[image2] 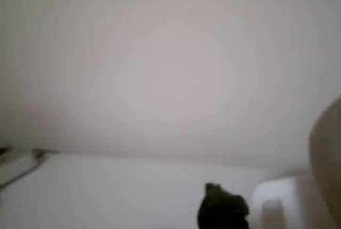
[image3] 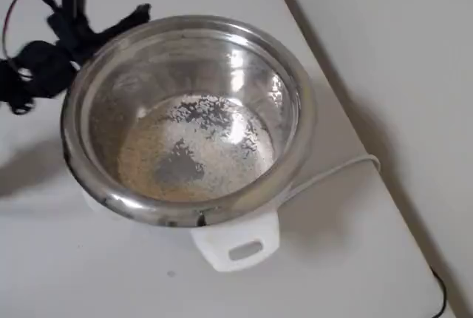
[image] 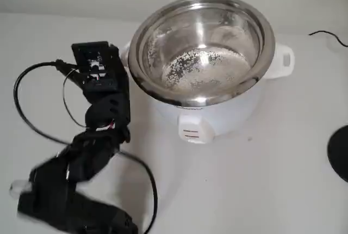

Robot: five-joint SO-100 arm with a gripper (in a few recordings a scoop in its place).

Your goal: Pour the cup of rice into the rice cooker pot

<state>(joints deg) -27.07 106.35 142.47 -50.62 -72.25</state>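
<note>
Black and blurred, the arm (image: 81,158) fills the lower left corner of the overhead view, nearest the camera. At its far left end a small pale shape, perhaps the cup (image: 19,188), shows at the edge of the dark mass, but the blur is too strong to be sure. The claw (image: 32,190) seems to be at the arm's upper end, beside the pot; I cannot tell how far it is open or whether it holds anything. The rice cooker pot (image: 204,11) stands up and to the right of the arm, close to the claw end, set in its white body on the surface (image: 261,179). The rice (image: 204,71) lies as a thin pale layer on the pot's bottom, so I judge the pouring is mostly or fully done.

From the wrist view, mainly a plain pale wall is seen. One dark blob at the bottom edge may be part of the claw (image2: 222,210), but its state stays unreadable. White cooker parts show at the lower right.

Seen from the fixed view, the pot (image3: 295,89) takes the middle, and the rice (image3: 199,148) covers its floor unevenly, with bare steel patches. Dark arm parts (image3: 52,52) sit just beyond the pot's upper left rim. A white cord (image3: 332,170) runs off to the right.
</note>
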